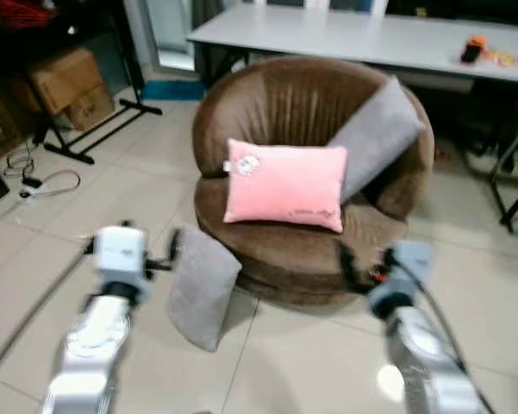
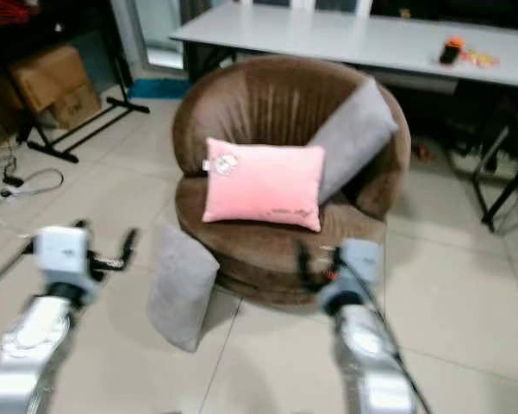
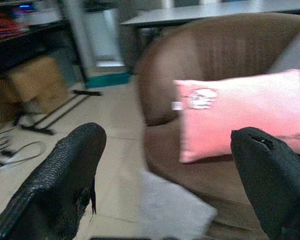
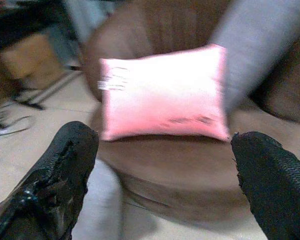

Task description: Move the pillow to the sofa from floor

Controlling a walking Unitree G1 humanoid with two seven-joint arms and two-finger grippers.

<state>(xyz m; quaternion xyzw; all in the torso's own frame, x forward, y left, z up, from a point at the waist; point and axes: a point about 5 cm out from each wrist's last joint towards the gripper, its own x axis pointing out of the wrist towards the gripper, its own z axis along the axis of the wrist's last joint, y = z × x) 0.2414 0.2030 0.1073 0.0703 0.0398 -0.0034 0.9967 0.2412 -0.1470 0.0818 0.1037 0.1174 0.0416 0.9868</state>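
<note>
Tiled floor [image 1: 146, 164] at centre frame holds one brown sofa [image 1: 276, 112]; I count three pillows: pink pillow [image 1: 284, 185] and grey pillow [image 1: 375, 134] on it, floor pillow [image 1: 202, 289] leaning lower left. Left gripper [image 3: 164, 180] and right gripper [image 4: 162, 175] spread wide.

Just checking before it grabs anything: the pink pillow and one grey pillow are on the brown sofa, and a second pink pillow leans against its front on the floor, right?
Not quite. The pillow on the floor is grey, not pink, as the left eye view shows. The pink pillow and the other grey pillow do sit on the brown sofa.
</note>
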